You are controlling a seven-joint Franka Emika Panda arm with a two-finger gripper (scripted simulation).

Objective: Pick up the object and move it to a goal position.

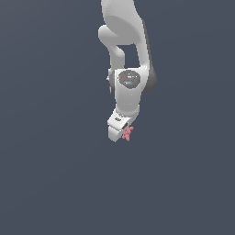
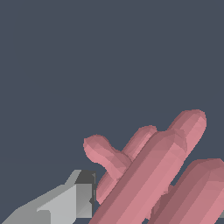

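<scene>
The object [image 1: 128, 133] is a tiny pink-red lump with short knobby prongs, sticking out at the tip of my white gripper [image 1: 122, 135] on the exterior view's right side. In the wrist view the object [image 2: 153, 175] looms very large and close, its prongs fanning outward. One grey finger [image 2: 76, 201] presses against its side. The object hides the other finger. My gripper looks shut on the object, which appears to be held off the dark surface.
The white arm [image 1: 126, 41] reaches in from the top of the exterior view. A plain dark grey-blue surface [image 1: 55, 174] fills everything around it, with no other objects and no goal marker visible.
</scene>
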